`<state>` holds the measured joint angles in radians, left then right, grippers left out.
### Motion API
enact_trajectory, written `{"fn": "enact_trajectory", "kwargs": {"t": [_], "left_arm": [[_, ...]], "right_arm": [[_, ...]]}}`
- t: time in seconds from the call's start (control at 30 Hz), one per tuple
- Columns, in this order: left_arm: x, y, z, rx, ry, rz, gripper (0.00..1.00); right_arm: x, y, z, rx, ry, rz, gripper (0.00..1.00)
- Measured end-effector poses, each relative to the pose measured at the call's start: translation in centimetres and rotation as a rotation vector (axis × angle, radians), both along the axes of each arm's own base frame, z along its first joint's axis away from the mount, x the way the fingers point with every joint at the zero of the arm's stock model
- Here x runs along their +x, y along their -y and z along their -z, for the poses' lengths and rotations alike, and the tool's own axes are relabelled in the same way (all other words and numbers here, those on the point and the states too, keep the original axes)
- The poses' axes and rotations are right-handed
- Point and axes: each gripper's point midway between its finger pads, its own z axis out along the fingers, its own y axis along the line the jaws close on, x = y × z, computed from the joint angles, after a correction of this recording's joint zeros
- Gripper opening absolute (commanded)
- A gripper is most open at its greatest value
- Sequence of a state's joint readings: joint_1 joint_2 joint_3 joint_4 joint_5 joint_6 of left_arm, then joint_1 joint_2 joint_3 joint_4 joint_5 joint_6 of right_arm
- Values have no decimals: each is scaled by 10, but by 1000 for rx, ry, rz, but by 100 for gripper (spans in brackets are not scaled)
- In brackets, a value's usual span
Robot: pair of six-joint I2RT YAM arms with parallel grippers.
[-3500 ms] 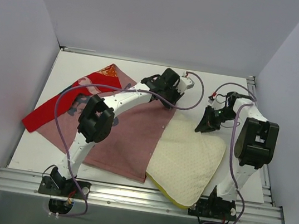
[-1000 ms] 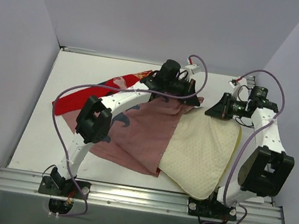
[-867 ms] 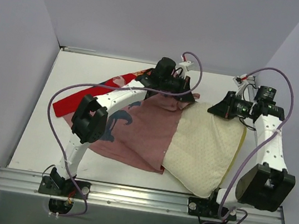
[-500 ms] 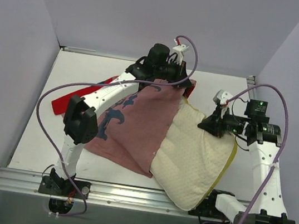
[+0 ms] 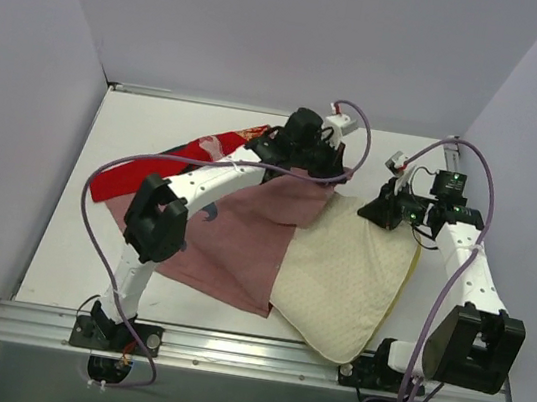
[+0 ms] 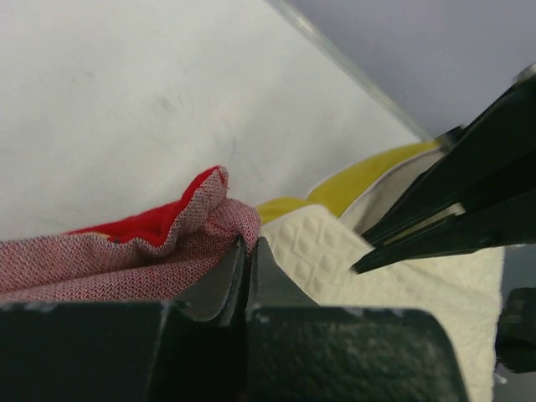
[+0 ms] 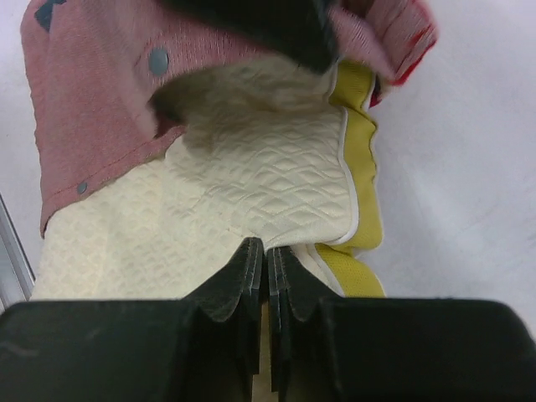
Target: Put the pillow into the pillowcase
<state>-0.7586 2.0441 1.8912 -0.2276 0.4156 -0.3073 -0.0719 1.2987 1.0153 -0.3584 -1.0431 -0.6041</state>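
Over the table (image 5: 147, 132) the pillow (image 5: 343, 278) was held up by its far end, its far corner covered by the raised pillowcase (image 5: 243, 238) edge (dull pink side up). The left gripper (image 6: 248, 251) jaws were clamped on the pillowcase hem. The right gripper (image 7: 266, 255) jaws were pinched on the pillow's far edge.

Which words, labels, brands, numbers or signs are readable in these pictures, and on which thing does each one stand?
No text can be read in any view.
Pillowcase: dark-blue marks only, too small and partly hidden to tell if any are letters.
Pillow: quilted pattern only, no label in view.
Left arm and right arm: no brand or number can be read.
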Motion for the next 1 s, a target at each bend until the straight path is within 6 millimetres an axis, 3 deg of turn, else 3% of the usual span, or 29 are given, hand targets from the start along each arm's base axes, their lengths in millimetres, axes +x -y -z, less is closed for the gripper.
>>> {"fn": "enact_trajectory", "kwargs": {"t": [0.1, 0.13, 0.23, 0.27, 0.37, 0.4, 0.43, 0.47, 0.57, 0.63, 0.7, 0.8, 0.87, 0.9, 0.93, 1.0], "left_arm": [[10, 17, 56, 91, -34, 20, 25], [14, 19, 76, 136, -43, 24, 39], [15, 4, 114, 268, -44, 33, 62], [15, -2, 118, 303, -32, 33, 75], [26, -24, 108, 375, 56, 27, 88], [32, -34, 101, 399, 86, 20, 90], [38, -46, 94, 423, 113, 12, 93], [46, -57, 87, 448, 144, -2, 94], [71, -88, 68, 515, 230, -43, 95], [80, -104, 66, 558, 253, -55, 95], [79, -112, 72, 594, 246, -39, 97], [67, -108, 83, 608, 216, 17, 97], [58, -100, 91, 604, 198, 56, 97], [54, -96, 96, 605, 192, 71, 94], [52, -91, 100, 608, 188, 85, 80], [48, -81, 113, 618, 178, 108, 70]], "right_arm": [[8, 23, 16, 16, -81, 85, 0], [7, 32, 20, 12, -102, 106, 0], [0, 56, 30, -19, -137, 128, 2], [-4, 61, 34, -32, -147, 123, 4], [-18, 67, 48, -62, -200, 85, 21], [-22, 68, 52, -69, -225, 73, 34], [-26, 68, 55, -73, -253, 65, 39], [-29, 70, 58, -75, -287, 63, 48], [-30, 74, 60, -54, -369, 85, 61], [-30, 79, 60, -40, -432, 130, 64], [-27, 87, 58, -31, -497, 193, 75], [-19, 93, 56, -11, -578, 270, 91], [-17, 93, 59, -21, -629, 301, 90], [-18, 92, 64, -35, -658, 309, 89], [-20, 90, 69, -53, -687, 310, 88], [-25, 83, 83, -102, -754, 297, 82]]}}
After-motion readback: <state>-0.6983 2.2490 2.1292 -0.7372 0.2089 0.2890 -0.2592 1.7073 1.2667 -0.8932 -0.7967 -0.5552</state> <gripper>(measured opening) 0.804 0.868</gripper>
